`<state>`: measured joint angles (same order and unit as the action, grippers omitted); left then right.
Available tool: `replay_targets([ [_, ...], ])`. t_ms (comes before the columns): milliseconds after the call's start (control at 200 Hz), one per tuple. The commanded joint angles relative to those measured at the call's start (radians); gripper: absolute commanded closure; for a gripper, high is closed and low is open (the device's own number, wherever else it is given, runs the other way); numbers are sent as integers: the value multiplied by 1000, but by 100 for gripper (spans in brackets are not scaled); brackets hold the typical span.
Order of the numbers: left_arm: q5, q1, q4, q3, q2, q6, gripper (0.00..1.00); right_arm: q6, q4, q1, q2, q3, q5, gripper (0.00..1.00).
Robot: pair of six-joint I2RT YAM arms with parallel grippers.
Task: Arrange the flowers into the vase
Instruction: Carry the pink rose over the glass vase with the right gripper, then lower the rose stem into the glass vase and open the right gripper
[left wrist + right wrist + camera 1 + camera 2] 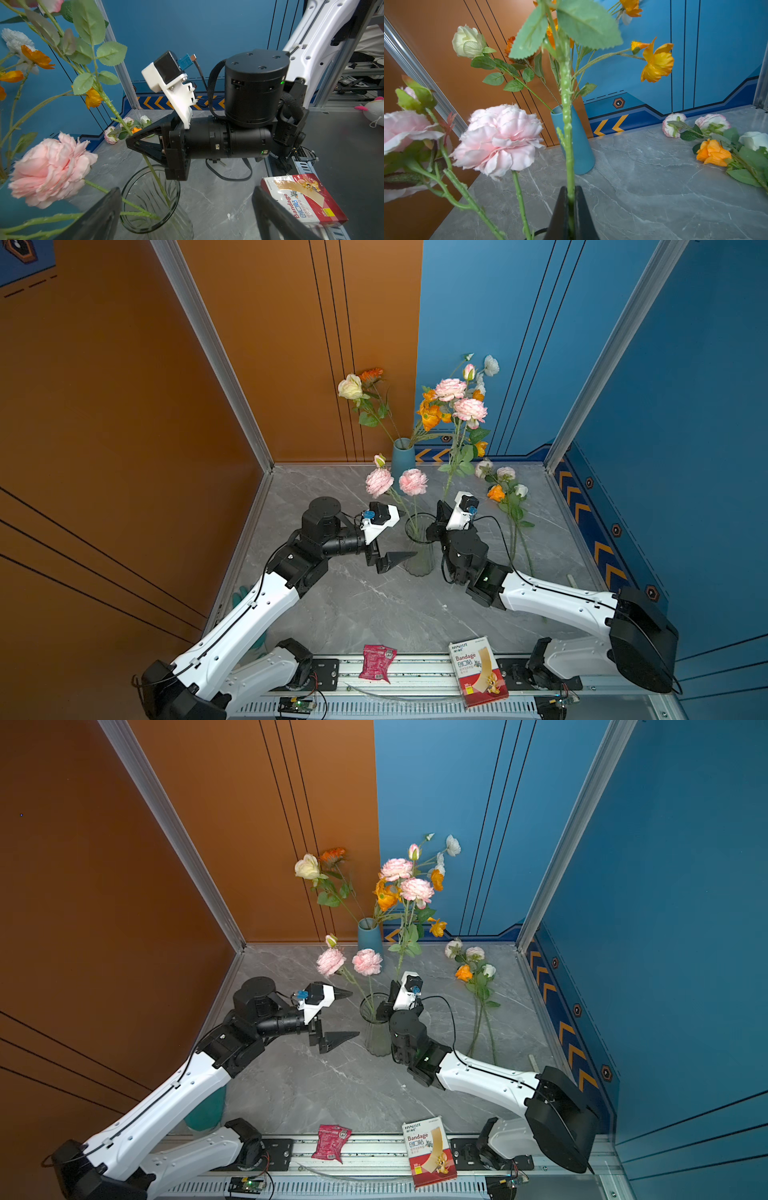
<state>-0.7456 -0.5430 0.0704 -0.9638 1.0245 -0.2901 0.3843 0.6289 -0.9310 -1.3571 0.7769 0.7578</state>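
Grey marble bench (pixel 374 605), orange wall (pixel 124 406), blue walls (pixel 685 406). Two vases: glass vase (pixel 419 547) holds two peonies (pixel 379 482), and blue vase (pixel 403 458) holds flowers (pixel 430 412). Others lie loose (pixel 507 493). Left gripper (pixel 354 1013) gapes; right gripper (pixel 571 193) pinches a stem (pixel 566 124).

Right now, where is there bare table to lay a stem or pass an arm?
Free: the table between glass vase and front rail; the back left corner by the orange wall. Crowded: the glass vase, with left pincer and right pincer at it; loose flowers on the right; blue vase at the back.
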Motion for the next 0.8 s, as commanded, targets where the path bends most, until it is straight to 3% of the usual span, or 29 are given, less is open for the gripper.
replay_targets([
  [0, -27, 6, -11, 5, 2, 11, 2, 71, -4, -13, -16, -13, 8, 97],
  [225, -26, 2, -12, 6, 0, 11, 2, 95, -32, -30, -40, -5, -17, 93],
  [315, -28, 2, -11, 5, -2, 10, 2, 92, -36, -38, -38, -8, -7, 84],
  [791, -33, 0, -12, 4, -3, 11, 2, 24, -80, -53, 18, -13, 3, 63],
])
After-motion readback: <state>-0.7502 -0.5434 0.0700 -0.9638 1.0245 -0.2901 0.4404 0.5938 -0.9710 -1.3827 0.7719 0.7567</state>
